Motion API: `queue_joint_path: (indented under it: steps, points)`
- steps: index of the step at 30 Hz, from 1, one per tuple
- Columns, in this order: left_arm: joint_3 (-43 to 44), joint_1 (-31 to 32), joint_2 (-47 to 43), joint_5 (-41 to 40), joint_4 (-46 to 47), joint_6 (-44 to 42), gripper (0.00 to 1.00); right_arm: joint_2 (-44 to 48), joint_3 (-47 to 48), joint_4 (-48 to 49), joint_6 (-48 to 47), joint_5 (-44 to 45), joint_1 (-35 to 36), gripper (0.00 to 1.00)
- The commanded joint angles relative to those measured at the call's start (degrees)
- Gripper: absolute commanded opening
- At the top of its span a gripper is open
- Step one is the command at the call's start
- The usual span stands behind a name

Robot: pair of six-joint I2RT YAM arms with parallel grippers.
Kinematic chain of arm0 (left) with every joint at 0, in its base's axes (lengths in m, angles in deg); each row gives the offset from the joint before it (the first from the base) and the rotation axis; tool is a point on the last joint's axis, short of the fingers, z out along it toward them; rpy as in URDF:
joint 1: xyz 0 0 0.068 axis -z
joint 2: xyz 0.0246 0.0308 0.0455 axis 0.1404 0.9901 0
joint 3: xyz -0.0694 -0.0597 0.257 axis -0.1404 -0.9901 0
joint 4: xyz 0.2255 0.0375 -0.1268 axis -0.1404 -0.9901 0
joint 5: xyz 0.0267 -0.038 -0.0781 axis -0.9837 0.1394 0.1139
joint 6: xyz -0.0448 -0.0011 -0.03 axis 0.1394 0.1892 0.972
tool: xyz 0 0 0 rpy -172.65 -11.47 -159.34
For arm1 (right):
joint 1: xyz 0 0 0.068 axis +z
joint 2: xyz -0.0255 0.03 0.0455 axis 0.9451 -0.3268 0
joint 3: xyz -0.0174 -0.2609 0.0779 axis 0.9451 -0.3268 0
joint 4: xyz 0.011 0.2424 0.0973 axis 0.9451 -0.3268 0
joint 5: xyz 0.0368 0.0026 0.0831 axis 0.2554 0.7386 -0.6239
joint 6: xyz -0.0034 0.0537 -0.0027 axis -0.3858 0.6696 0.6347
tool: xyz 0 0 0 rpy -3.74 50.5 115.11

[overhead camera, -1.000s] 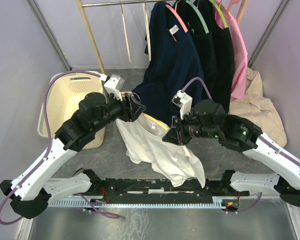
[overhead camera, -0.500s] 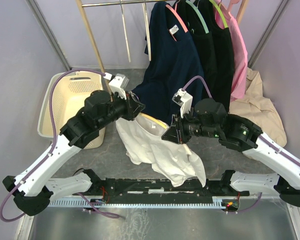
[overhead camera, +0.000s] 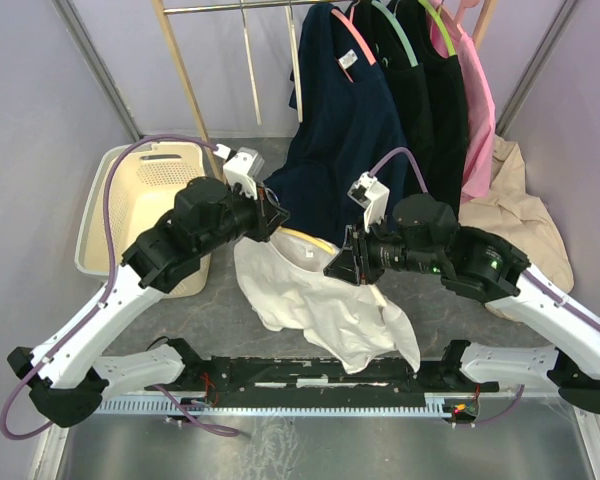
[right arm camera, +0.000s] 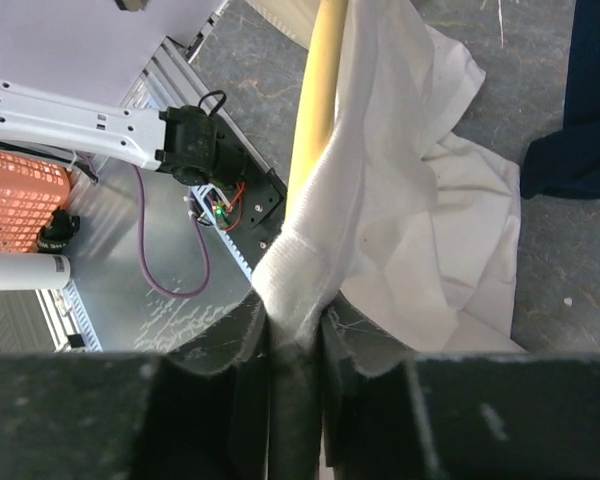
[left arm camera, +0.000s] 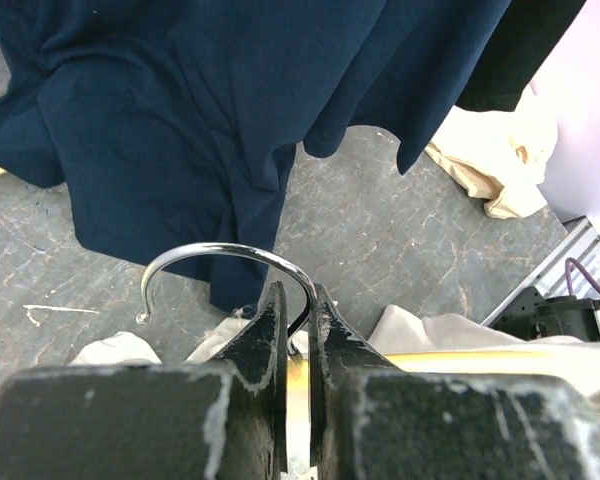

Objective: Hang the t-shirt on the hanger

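Note:
The white t-shirt point(overhead camera: 310, 300) hangs in mid-air between my two arms, partly draped over the yellow hanger point(overhead camera: 306, 237). My left gripper point(overhead camera: 273, 216) is shut on the hanger: in the left wrist view its jaws point(left arm camera: 292, 292) pinch the wire just under the silver hook point(left arm camera: 220, 250), with the yellow bar point(left arm camera: 460, 355) running off to the right. My right gripper point(overhead camera: 338, 268) is shut on the t-shirt's ribbed neck edge point(right arm camera: 295, 270). In the right wrist view the yellow hanger arm point(right arm camera: 315, 100) runs up and away beside the cloth point(right arm camera: 420, 230).
A cream laundry basket point(overhead camera: 140, 200) stands at the left. Navy point(overhead camera: 345, 140), black point(overhead camera: 435, 110) and pink point(overhead camera: 475, 110) garments hang on the rack behind. A beige garment point(overhead camera: 515, 215) lies at the right. A wooden rack post point(overhead camera: 180, 70) stands behind the basket.
My left gripper has closed onto the hanger's hook wire and shifted slightly right. The t-shirt's lower edge has swung a little to the right. The right gripper keeps its hold.

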Motion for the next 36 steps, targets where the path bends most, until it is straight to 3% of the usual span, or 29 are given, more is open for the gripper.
queue_joint_path:
  steps: [1, 5, 13, 24, 36]
  points:
    - [6.2, 0.6, 0.1, 1.2, 4.6, 2.2, 0.03, -0.2, 5.1, 2.3, -2.0, -0.2, 0.3, 0.34]
    - [9.3, 0.7, 1.3, 0.5, 3.1, 0.6, 0.03, -0.3, 10.1, -4.5, -3.9, 2.5, 0.3, 0.50]
    - [20.1, 0.8, 5.8, 0.2, -1.5, -3.2, 0.03, 0.2, 22.2, -16.8, -7.7, 8.4, 0.3, 0.63]
    - [36.2, 1.0, 11.5, -0.5, -10.5, -8.3, 0.03, 3.3, 32.6, -27.4, -9.6, 18.1, 0.2, 0.70]
    - [35.0, 1.1, 10.2, 0.0, -11.7, -8.8, 0.03, 9.3, 26.9, -30.1, -7.9, 20.7, 0.2, 0.68]
